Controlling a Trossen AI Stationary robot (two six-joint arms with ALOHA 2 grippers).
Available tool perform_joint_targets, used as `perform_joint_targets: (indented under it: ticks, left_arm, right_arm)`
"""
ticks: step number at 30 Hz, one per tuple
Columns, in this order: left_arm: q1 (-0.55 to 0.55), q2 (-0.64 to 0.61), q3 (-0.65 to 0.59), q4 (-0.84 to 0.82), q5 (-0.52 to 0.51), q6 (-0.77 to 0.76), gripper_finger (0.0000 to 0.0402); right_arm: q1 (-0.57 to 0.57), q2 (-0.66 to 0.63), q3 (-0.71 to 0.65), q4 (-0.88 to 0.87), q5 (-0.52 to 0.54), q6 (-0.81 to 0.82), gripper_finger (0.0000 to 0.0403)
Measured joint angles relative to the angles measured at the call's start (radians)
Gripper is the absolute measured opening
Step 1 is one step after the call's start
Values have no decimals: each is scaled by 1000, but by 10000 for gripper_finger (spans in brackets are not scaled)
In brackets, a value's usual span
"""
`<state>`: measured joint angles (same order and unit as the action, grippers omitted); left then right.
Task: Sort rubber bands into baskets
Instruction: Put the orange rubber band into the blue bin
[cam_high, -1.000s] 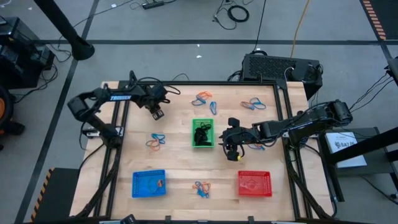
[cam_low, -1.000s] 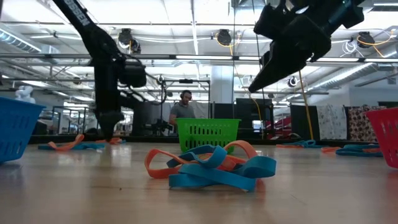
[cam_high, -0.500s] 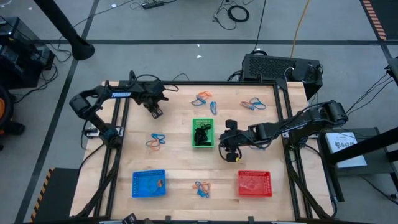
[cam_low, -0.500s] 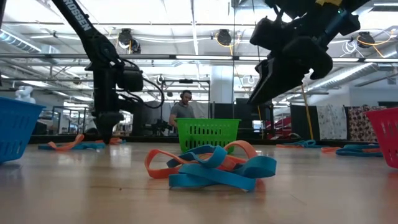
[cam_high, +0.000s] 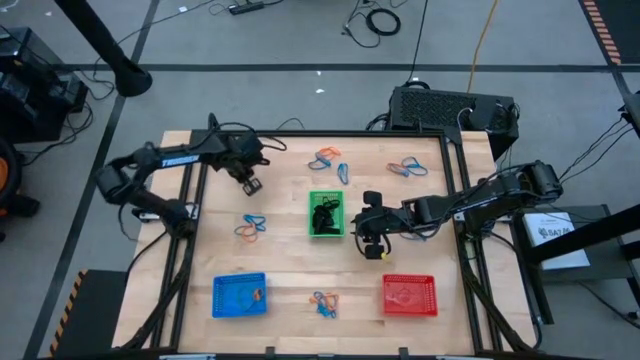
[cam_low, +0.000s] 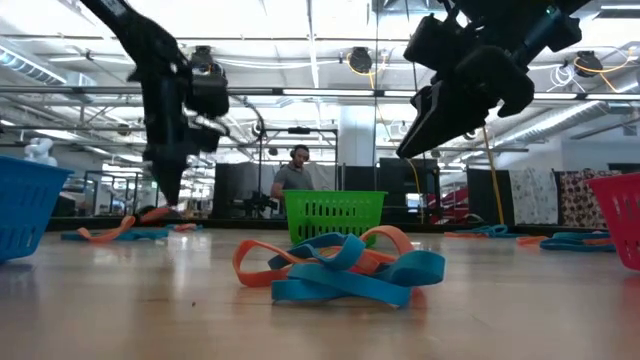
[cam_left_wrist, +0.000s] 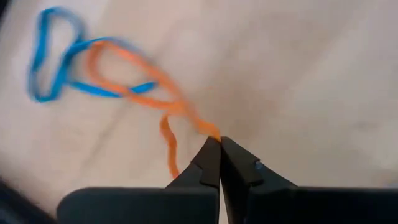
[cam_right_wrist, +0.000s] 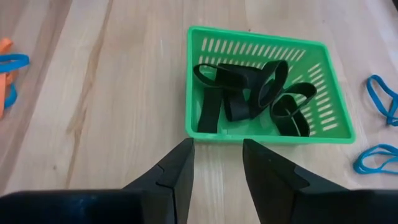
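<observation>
My left gripper (cam_left_wrist: 219, 140) is shut on an orange rubber band (cam_left_wrist: 163, 102) that runs back to a small pile with blue rubber bands (cam_left_wrist: 53, 59) on the wood. In the high view this gripper (cam_high: 250, 183) stands left of the table's centre. The low view shows it pointing down just above the table (cam_low: 165, 195). My right gripper (cam_right_wrist: 217, 165) is open and holds nothing. It hovers just right of the green basket (cam_high: 326, 213), which holds several black rubber bands (cam_right_wrist: 249, 93). The blue basket (cam_high: 240, 295) and the red basket (cam_high: 409, 296) sit near the front edge. My left gripper pinches one end of the orange rubber band (cam_left_wrist: 210, 129) between its two fingertips, coming from above and pointing steeply down. That end is raised. The rest of the band trails slack back to the pile with the blue bands on the table.
More piles of orange and blue bands lie at the far middle (cam_high: 328, 160), the far right (cam_high: 407, 168), the near middle (cam_high: 323, 303) and left of the green basket (cam_high: 250, 228). Black frame rails (cam_high: 190, 250) run along both table sides. A person (cam_low: 297, 175) stands far behind the table.
My left gripper has shut on the orange band and risen off the table, tipping a little as it rose. The pinched end of the band has come up with it while the blue bands stay on the wood. My right gripper has kept still.
</observation>
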<state>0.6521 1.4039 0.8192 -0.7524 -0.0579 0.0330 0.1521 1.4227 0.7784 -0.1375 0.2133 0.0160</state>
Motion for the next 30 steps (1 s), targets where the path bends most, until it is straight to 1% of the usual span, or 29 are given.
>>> perform_joint_targets:
  ticks: [4, 6, 8, 13, 15, 18, 20, 24, 27, 30]
  left_arm:
    - [-107, -71, -7, 5, 112, -86, 2]
    - [-190, -88, -13, 47, 176, -114, 1]
    - [-283, -93, -19, 105, 214, -149, 1]
    - [-549, -86, -23, 328, 226, -210, 1]
    - [-653, -82, -23, 418, 211, -210, 1]
    - [-790, -83, -23, 511, 185, -212, 0]
    - [-870, -81, -23, 518, 184, -251, 0]
    - [-1014, -81, -23, 505, 187, -426, 0]
    - [-1105, -81, -23, 455, 173, -580, 0]
    - [-1180, -81, -23, 370, 160, -739, 0]
  right_arm:
    - [0, 0, 0, 1, -1, 19, 130]
    - [0, 0, 0, 3, -2, 37, 130]
    - [0, 0, 0, 5, -4, 62, 130]
    - [5, 0, 0, 5, -11, 134, 130]
    - [13, 0, 0, 5, -11, 158, 130]
    - [28, 0, 0, 6, -13, 186, 130]
    - [37, 0, 0, 10, -13, 202, 130]
    - [53, 0, 0, 31, -13, 233, 130]
    - [60, 0, 0, 61, -13, 239, 130]
    - [66, 0, 0, 68, -13, 246, 130]
